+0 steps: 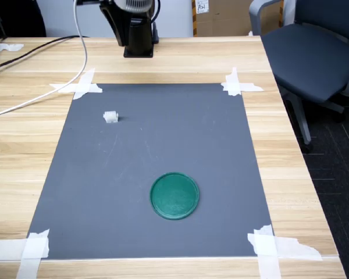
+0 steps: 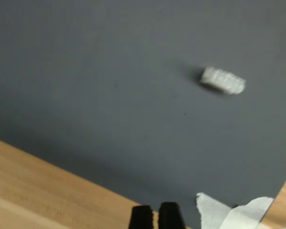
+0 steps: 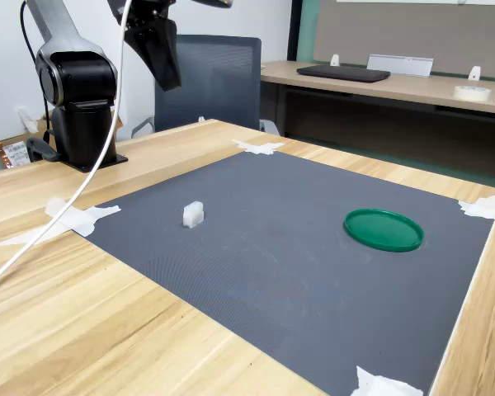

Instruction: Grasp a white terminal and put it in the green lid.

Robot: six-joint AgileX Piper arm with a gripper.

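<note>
The white terminal (image 1: 110, 117) (image 3: 193, 214) is a small blocky piece lying alone on the dark grey mat (image 1: 163, 133), near the corner closest to the arm's base. In the wrist view the white terminal (image 2: 223, 80) is slightly blurred. The green lid (image 1: 174, 196) (image 3: 384, 229) lies flat on the mat, well away from the terminal, and holds nothing. My gripper (image 2: 155, 217) (image 3: 170, 81) hangs high over the mat's edge near the base. Its black fingertips sit side by side, shut, with nothing between them.
White tape strips (image 1: 81, 86) (image 2: 233, 212) hold the mat's corners to the wooden table (image 1: 23, 133). A white cable (image 1: 58, 87) trails across the table by the arm's black base (image 1: 138, 46). An office chair (image 1: 314, 52) stands beside the table.
</note>
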